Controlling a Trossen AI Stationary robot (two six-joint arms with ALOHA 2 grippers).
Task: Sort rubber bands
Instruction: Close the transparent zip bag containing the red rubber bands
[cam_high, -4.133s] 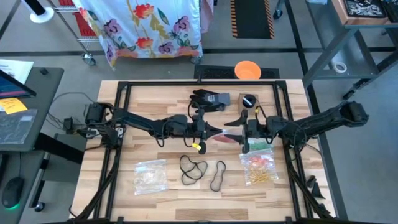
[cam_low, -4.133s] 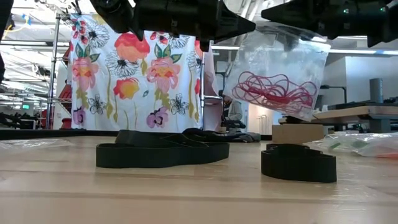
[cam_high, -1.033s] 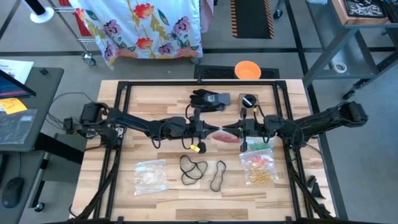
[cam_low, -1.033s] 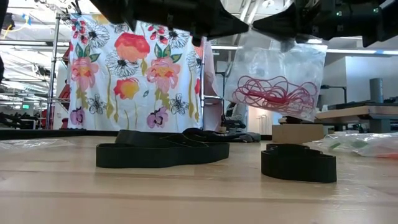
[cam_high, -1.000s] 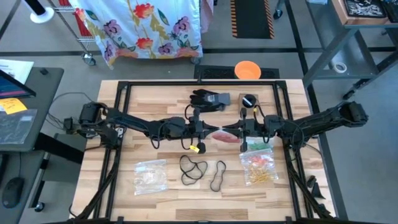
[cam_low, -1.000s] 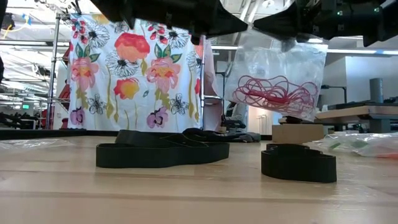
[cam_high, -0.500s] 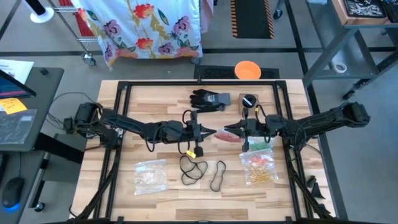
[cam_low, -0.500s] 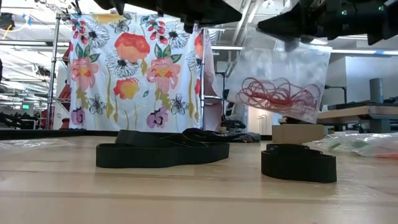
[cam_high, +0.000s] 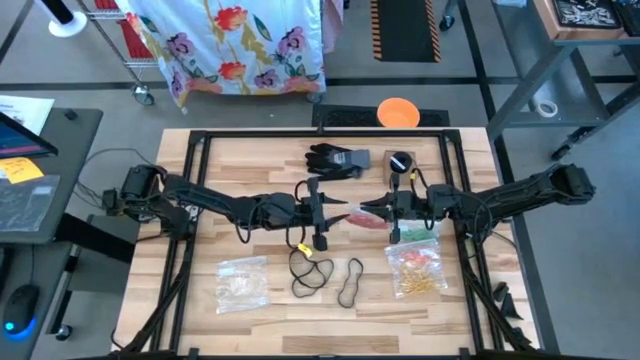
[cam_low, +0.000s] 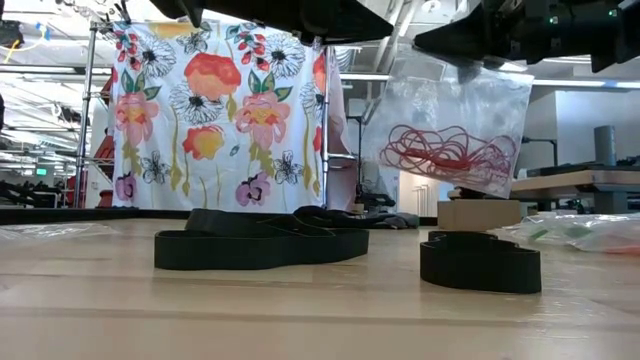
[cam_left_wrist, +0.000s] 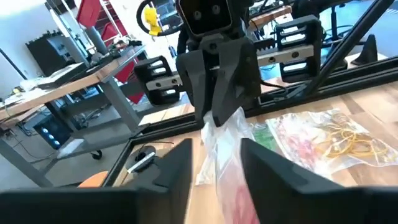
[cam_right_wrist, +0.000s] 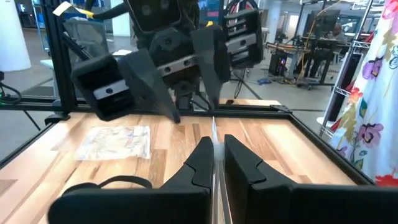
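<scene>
So my right gripper (cam_high: 383, 212) is clamped on the top edge of a clear bag (cam_low: 450, 130) with the red bands (cam_low: 445, 150) in it, hanging clear above the worktop (cam_high: 250, 165) around the middle. My left gripper (cam_high: 322, 215) is right across from it with its fingers (cam_left_wrist: 174, 174) apart. In the left wrist view the bag's edge sits between them but nothing is pinched, so that side is let go.

My guess at the step in hand: get the next bands into the right bag. To do it well I'd keep the right side steady and the bag mouth up, so the red ones don't spill. The left should drop straight down for a pick instead of swinging, since the bag is just beside it.

The black bands (cam_high: 311, 273) lie loose on the worktop, toward the front edge, just below the left gripper, with another black one (cam_high: 350, 283) beside them. A bag of mixed coloured bands (cam_high: 418, 268) sits near the front right, under my right arm. A pale bag (cam_high: 243, 281) lies toward the front left; can't tell what's in it.
</scene>
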